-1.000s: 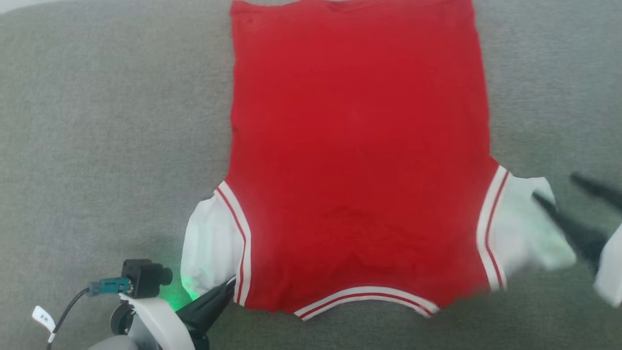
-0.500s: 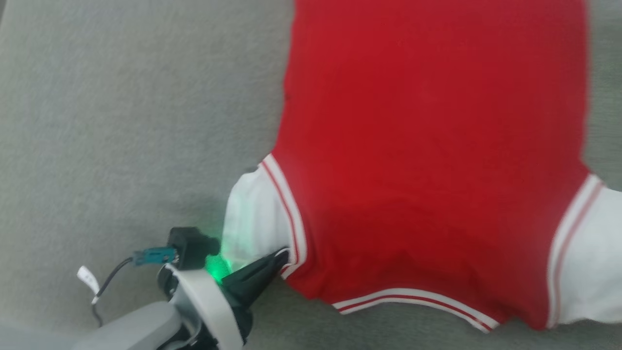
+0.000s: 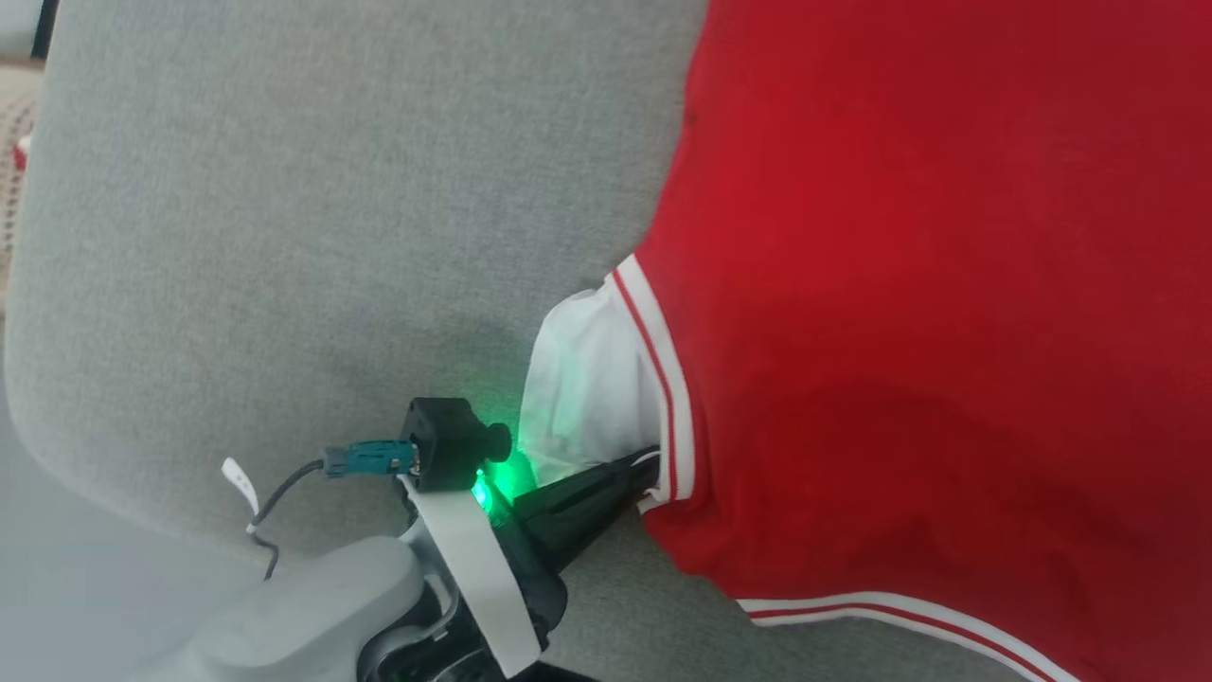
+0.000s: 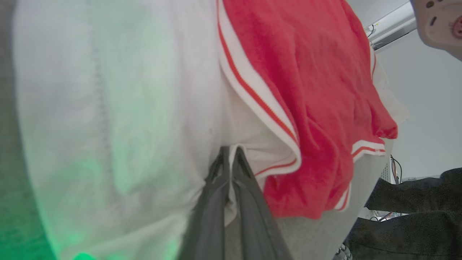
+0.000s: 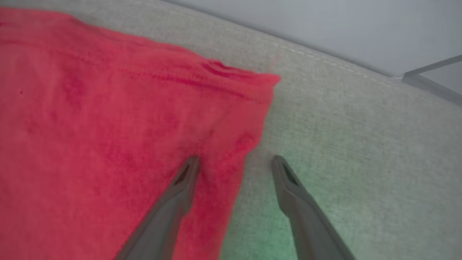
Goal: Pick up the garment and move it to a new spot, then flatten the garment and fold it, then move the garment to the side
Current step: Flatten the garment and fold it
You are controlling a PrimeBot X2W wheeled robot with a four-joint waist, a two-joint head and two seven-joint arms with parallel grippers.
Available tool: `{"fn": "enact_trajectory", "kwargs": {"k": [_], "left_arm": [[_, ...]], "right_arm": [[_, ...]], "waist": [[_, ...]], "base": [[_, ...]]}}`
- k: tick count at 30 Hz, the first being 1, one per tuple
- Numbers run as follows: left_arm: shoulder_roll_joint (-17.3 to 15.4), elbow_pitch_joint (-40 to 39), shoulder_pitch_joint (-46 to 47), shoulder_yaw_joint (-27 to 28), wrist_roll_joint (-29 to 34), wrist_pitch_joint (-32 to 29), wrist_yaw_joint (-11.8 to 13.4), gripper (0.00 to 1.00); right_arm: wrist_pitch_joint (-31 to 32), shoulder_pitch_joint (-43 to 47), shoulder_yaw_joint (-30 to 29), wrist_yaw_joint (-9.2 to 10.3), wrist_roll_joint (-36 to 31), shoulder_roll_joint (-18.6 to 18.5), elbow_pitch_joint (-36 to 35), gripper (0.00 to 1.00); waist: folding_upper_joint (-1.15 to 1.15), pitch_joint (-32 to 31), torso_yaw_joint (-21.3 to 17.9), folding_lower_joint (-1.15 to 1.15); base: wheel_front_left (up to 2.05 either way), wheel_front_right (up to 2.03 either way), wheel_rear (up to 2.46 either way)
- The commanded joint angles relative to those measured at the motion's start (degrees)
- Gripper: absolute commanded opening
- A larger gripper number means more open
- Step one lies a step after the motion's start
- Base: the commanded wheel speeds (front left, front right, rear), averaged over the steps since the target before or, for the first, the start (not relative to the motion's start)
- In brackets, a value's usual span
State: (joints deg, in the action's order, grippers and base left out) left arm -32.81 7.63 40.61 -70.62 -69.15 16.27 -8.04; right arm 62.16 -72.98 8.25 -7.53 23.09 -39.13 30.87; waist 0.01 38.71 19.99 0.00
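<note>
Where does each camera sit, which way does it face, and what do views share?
Head view: on the head, looking down at the shirt on a grey cushion; left hand and forearm at the bottom.
Left wrist view: on the left wrist, looking along its shut fingers pinching the white sleeve.
Right wrist view: on the right wrist, looking along the open right hand straddling the shirt's red edge.
Shared: head and left wrist views both show the left hand gripping the sleeve.
</note>
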Motion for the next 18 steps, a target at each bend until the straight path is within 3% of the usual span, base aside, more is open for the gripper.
{"fn": "enact_trajectory", "kwargs": {"k": [1,6,7,8,10,11,18], "left_arm": [[5.8,4.0,0.6,-1.8,-0.2,-2.1,1.1,0.00],[6.5,4.1,1.6,-1.5,0.2,-2.2,1.2,0.00],[6.6,4.1,1.6,-1.4,0.2,-2.2,1.3,0.00],[6.6,4.1,1.6,-1.4,0.2,-2.2,1.3,0.00],[6.6,4.1,1.7,-1.1,0.3,-2.2,1.3,0.00],[6.5,4.1,1.7,-0.8,0.3,-2.2,1.3,0.00],[5.0,4.6,1.1,2.0,0.4,-2.0,1.3,0.00]], "right_arm": [[0.5,-1.5,0.2,0.09,-1.3,0.2,1.5,1.00],[2.5,-2.3,1.3,0.07,-2.7,1.4,5.4,1.00],[2.9,-2.2,1.7,0.06,-2.4,1.7,5.7,0.74],[2.9,-2.2,1.7,0.06,-2.4,1.7,5.7,0.74],[3.3,-2.4,2.2,0.05,-1.9,1.7,5.6,0.15],[2.6,-2.6,2.2,0.05,-1.8,1.4,5.3,0.00],[-3.9,-2.0,0.5,0.10,1.3,0.7,4.3,0.00]], "waist": [[-0.01,2.3,1.7,0.00],[-0.01,3.4,1.7,0.00],[-0.01,3.4,1.7,0.00],[-0.01,3.4,1.7,0.00],[-0.01,3.5,1.4,0.00],[-0.01,3.4,1.2,0.00],[-0.01,0.7,-0.9,0.00]], "base": [[0.00,0.00,0.00],[0.00,0.00,0.00],[0.00,0.00,0.00],[0.00,0.00,0.00],[0.00,0.00,0.00],[0.00,0.00,0.00],[0.00,0.00,0.00]]}}
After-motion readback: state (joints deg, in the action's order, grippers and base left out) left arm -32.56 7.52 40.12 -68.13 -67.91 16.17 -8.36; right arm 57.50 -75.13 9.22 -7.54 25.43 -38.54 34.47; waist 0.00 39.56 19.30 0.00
